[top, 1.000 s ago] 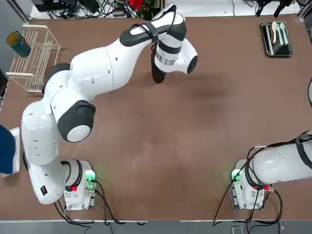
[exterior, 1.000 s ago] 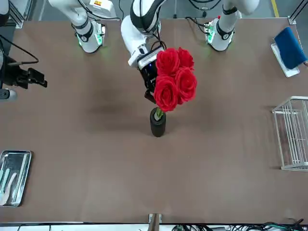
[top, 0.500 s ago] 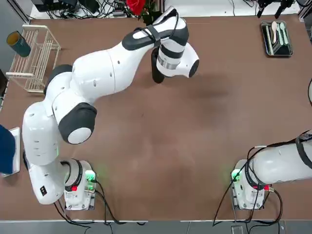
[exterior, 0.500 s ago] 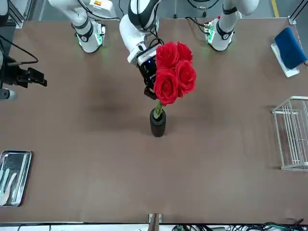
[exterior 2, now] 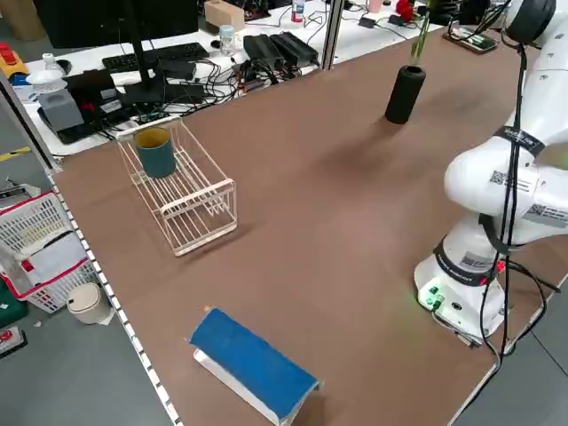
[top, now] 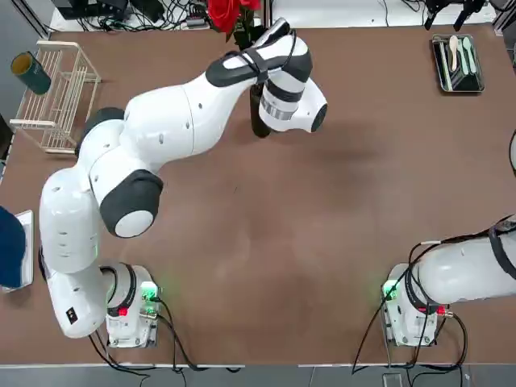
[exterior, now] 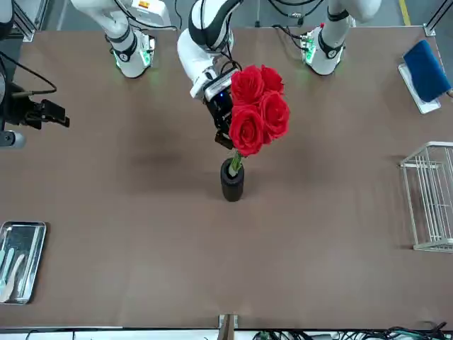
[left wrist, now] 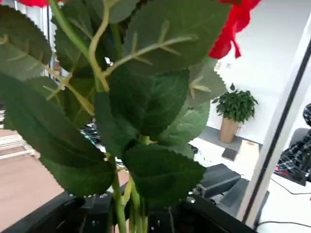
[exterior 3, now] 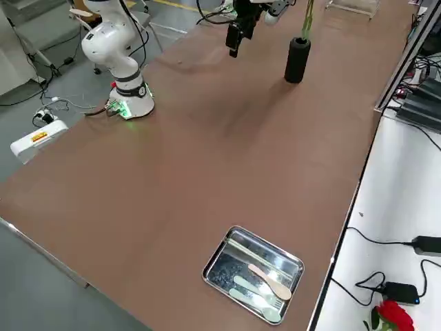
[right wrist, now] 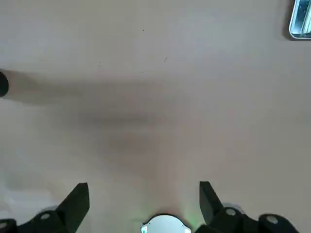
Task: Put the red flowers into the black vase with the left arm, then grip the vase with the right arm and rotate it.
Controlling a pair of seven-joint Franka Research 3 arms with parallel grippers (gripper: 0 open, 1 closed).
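Red flowers (exterior: 256, 106): bunch of roses w/ green leaves, stems running down into the mouth of the black vase (exterior: 232, 182). Blooms stand above and slightly to the 1 o'clock side of the vase in front view. Leaves (left wrist: 141, 87) fill most of the left wrist view, w/ the stems (left wrist: 121, 199) passing down between the dark gripper parts.

Black vase: upright on the brown table (exterior: 141, 234), near centre of the far half as the top view shows it, at approx. 12 o'clock from table centre; partly hidden there under the left arm (top: 161, 129). In the left side view the vase (exterior 2: 405, 93) stands alone w/ a thin green stem rising from it.

Left gripper (exterior: 225, 131): at approx. 11 o'clock from the vase mouth in front view, clamped tight on the stems just below the blooms.

Right gripper (right wrist: 143, 194): fingers spread wide, holding nothing, over bare table; right arm (top: 468, 270) parked near its base at approx. 4 o'clock of the top view.

Periphery (top view): wire rack (top: 60, 93) w/ teal cup (top: 31, 72) at approx. 10 o'clock; metal tray (top: 457, 63) w/ spoons at approx. 2 o'clock; blue object (top: 11, 246) at the 9 o'clock edge.
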